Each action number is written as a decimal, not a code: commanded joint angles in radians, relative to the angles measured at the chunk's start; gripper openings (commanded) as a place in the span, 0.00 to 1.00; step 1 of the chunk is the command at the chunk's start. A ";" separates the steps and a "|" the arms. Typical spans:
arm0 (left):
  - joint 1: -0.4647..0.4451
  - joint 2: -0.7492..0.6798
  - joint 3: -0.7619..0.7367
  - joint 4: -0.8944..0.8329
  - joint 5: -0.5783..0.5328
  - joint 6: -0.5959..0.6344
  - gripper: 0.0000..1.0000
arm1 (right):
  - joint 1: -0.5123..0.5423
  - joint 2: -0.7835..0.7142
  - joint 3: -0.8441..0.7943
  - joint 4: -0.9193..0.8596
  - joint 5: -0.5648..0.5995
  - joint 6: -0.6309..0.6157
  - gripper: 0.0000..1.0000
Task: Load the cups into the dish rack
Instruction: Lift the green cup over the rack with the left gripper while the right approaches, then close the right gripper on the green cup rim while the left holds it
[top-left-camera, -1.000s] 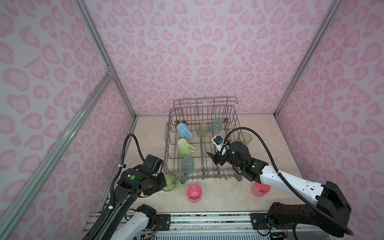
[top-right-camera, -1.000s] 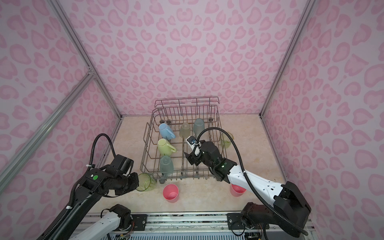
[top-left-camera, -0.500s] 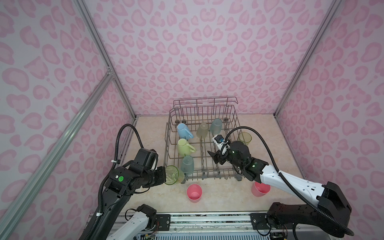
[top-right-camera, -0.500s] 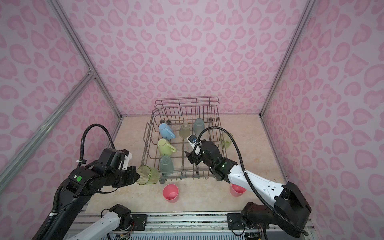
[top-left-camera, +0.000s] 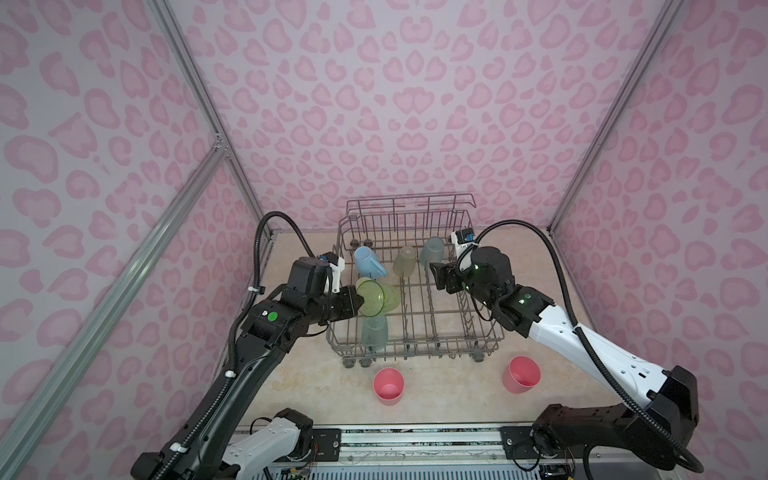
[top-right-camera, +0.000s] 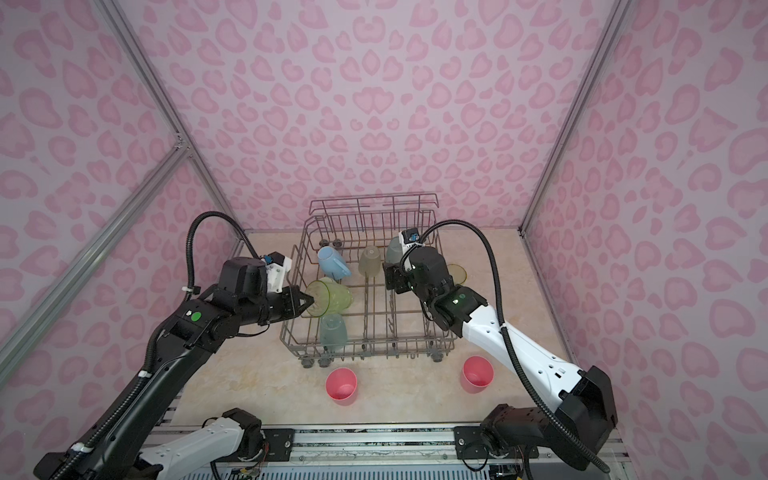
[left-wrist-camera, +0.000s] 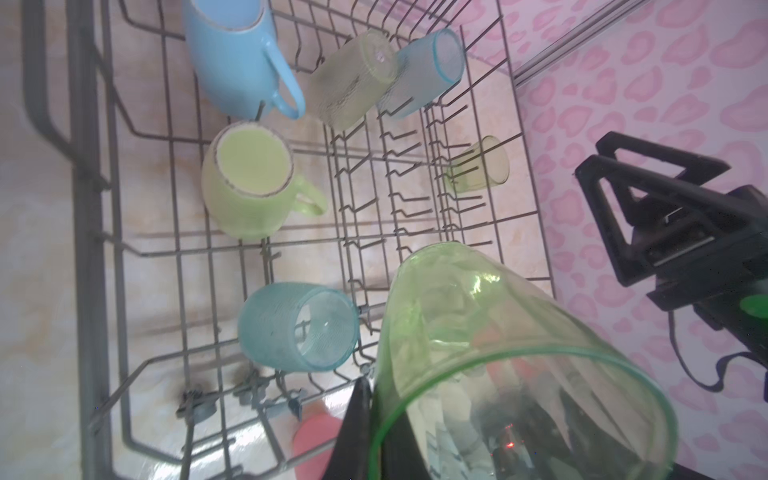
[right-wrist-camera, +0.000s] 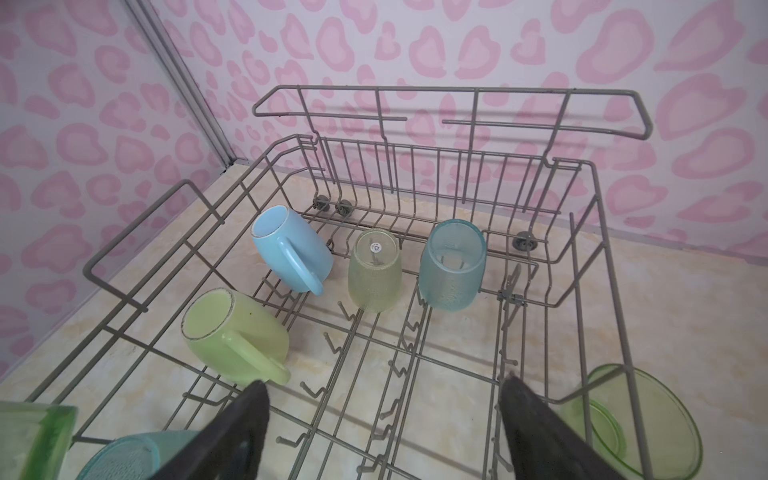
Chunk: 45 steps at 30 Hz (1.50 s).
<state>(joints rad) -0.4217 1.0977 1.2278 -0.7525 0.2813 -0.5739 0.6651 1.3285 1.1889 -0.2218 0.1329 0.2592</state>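
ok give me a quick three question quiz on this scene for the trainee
1. True or false: the left claw is shut on a green cup.
2. How many pink cups stand outside the rack? A one, B two, C three.
3. Fill in: the right claw is ___ and holds nothing.

Key: 1 true; 2 B; 3 open.

Left fingers (top-right-camera: 296, 306) carried lime-green cup (top-right-camera: 333, 296) over dish rack (top-right-camera: 376, 352).
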 joint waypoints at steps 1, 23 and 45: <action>0.001 0.070 0.055 0.198 0.061 0.037 0.03 | -0.009 0.019 0.052 -0.150 0.043 0.107 0.86; 0.001 0.424 0.163 0.804 0.133 0.077 0.03 | -0.394 0.192 0.175 0.126 -0.653 0.857 0.82; 0.006 0.694 0.367 1.018 0.367 0.042 0.03 | -0.397 0.267 0.160 0.525 -0.733 1.324 0.87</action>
<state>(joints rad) -0.4160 1.7771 1.5738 0.1837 0.6060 -0.5175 0.2626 1.5875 1.3529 0.2485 -0.5953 1.5429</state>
